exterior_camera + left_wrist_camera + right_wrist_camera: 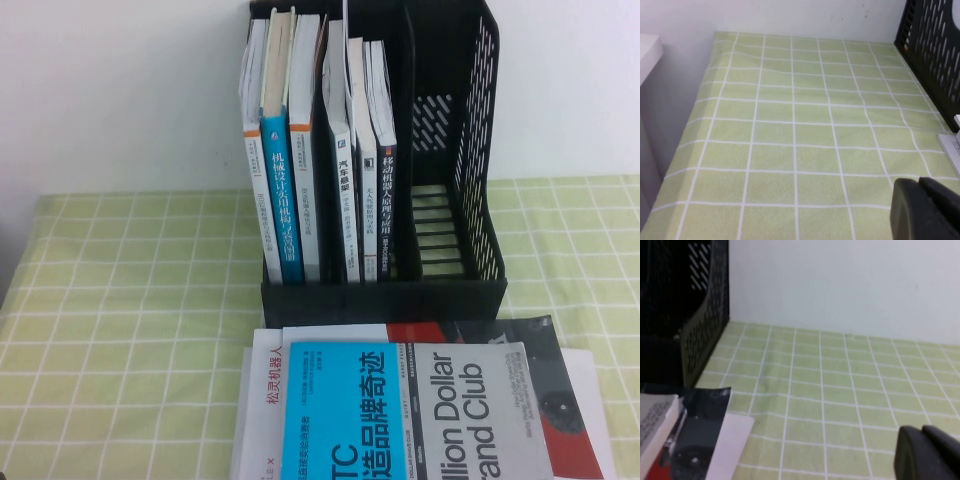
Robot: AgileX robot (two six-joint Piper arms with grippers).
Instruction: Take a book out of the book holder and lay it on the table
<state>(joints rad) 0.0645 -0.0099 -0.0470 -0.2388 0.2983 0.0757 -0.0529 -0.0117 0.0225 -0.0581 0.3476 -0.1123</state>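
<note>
Now six books (330, 150) upright in the book holder (470, 140), the book (410, 415) flat in front of it (both grippers' jaws: cannot tell).

The high view looks down from the robot's side at the book holder (380, 160) on the table (120, 300). Each wrist view skims low over the cloth toward the wall, catching, apparently, its own tool (927, 210) (927, 452); all three share the holder.
</note>
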